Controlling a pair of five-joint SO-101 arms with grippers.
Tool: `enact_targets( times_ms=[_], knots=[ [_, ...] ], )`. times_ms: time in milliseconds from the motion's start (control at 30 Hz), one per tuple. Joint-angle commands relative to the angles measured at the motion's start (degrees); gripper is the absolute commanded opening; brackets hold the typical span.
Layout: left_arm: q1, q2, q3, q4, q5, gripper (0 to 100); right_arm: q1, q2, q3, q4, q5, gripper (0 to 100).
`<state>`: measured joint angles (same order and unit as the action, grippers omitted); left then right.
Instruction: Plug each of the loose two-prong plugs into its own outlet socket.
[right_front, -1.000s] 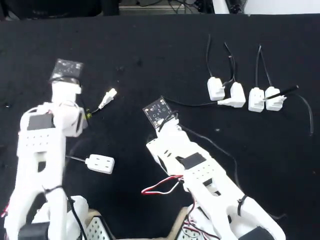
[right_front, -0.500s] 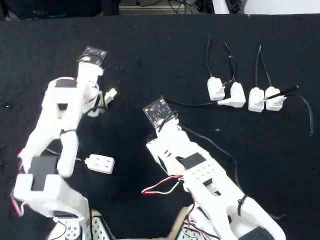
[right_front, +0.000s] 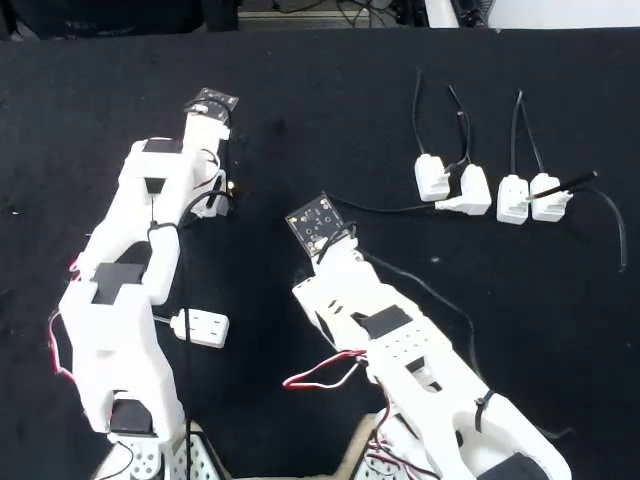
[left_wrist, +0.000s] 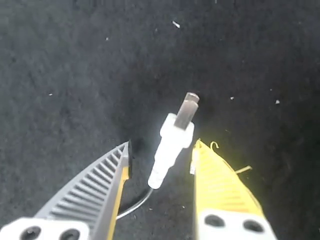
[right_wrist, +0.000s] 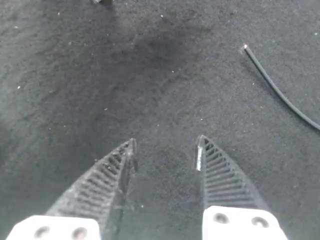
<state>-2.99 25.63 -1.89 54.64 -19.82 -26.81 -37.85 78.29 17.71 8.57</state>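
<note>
A loose white two-prong plug lies on the black mat, its metal prongs pointing away from the wrist. My left gripper is open and straddles it, one grey finger and one yellow finger on either side, neither clearly touching. In the high view the left gripper sits at the left centre of the mat. A free white outlet socket lies nearer the arm's base. My right gripper is open over bare mat, under its wrist camera in the middle.
At the far right, several white plug-and-socket pieces lie in a row with black wires trailing away. A thin black wire runs past the right gripper. A red and white cable loops at the right arm's base.
My left arm has swung away from the base and to the right, coming down over the loose plug, which now lies between its open fingers. The right arm has stayed still.
</note>
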Motion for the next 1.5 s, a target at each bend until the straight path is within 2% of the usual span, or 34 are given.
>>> enact_targets(
  times_ms=[0, 67, 133, 267, 467, 700, 933, 1233, 1467],
  knots=[
    [0.9, -0.4, -2.6, -0.2, 0.5, 15, 1.0, -1.6, 0.0, -1.4, 0.3, 18.3],
    [0.8, -0.4, -2.5, 0.0, 0.5, 3, 1.0, -1.6, 0.0, -1.4, 0.3, 18.3],
    [0.6, -0.4, -2.5, 1.9, 0.5, 5, 1.0, -1.6, 0.0, -1.4, 0.3, 18.3],
    [0.7, -0.7, -3.1, 7.6, 0.5, 3, 1.0, -1.6, 0.0, -1.4, 0.3, 18.3],
    [0.2, -9.8, 0.5, 12.2, 0.5, 3, 1.0, -1.6, 0.0, -1.4, 0.3, 18.3],
    [0.7, -28.0, 15.2, 12.3, 0.5, 3, 1.0, -1.6, 0.0, -1.4, 0.3, 18.3],
    [0.4, -52.3, 34.5, 11.9, 0.5, 3, 1.0, -1.6, 0.0, -1.4, 0.3, 18.3],
    [0.7, -81.6, 51.3, 11.9, 0.5, 3, 1.0, -1.6, 0.0, -1.4, 0.3, 18.3],
    [0.8, -95.1, 59.3, 11.7, 0.1, 3, 1.0, -1.6, 0.0, -1.4, 0.3, 18.3]
  ],
)
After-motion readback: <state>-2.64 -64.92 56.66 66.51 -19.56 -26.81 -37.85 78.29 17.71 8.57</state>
